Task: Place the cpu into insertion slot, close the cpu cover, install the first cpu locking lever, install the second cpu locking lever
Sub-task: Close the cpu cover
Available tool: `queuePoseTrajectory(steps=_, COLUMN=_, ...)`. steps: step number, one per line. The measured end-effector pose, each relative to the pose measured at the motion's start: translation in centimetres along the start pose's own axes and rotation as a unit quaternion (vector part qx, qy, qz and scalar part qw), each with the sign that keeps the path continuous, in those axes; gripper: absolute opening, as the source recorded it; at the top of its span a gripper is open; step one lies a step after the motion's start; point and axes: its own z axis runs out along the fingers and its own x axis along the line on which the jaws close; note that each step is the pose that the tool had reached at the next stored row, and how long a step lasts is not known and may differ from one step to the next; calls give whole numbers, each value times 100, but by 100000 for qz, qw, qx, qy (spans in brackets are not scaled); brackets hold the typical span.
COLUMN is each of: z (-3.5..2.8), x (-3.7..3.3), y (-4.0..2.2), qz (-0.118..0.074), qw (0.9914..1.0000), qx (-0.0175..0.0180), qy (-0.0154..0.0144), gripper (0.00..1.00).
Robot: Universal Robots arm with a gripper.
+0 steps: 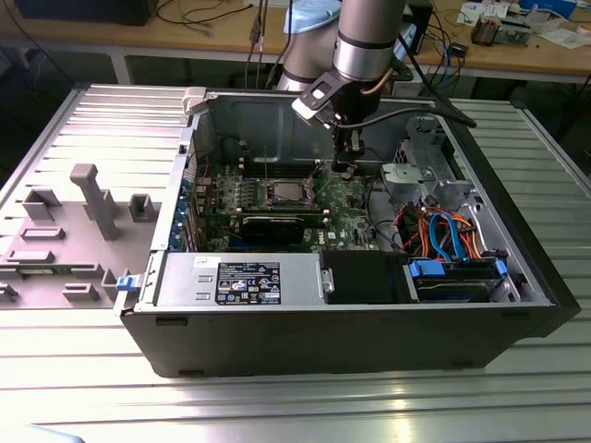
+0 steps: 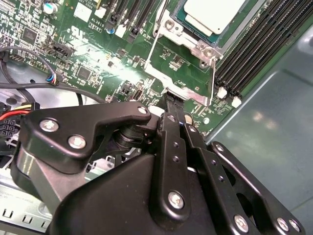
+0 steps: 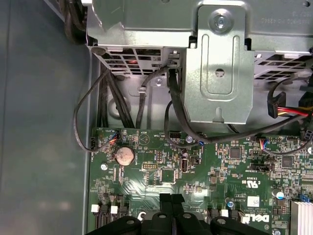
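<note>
Now my gripper down inside case, fingers pressed together, nothing pinched, tips near green board just beside slot. Cpu sits in slot, silvery top up.

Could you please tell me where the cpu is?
The cpu sits in the insertion slot on the motherboard, toward the exterior view's left of the gripper.

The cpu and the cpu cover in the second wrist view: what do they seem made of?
The cpu: a metal top, probably plated, judging by its pale, even satin sheen. The cpu cover: thin stamped sheet metal, likely steel, bright silvery with sharp glints along its bent edges.
</note>
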Motion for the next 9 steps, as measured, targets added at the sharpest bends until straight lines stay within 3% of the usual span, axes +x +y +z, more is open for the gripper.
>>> queuePoseTrajectory(steps=9, z=0, x=2, y=-56, qz=-1, qw=100000, qx=1, qy=2, gripper=11)
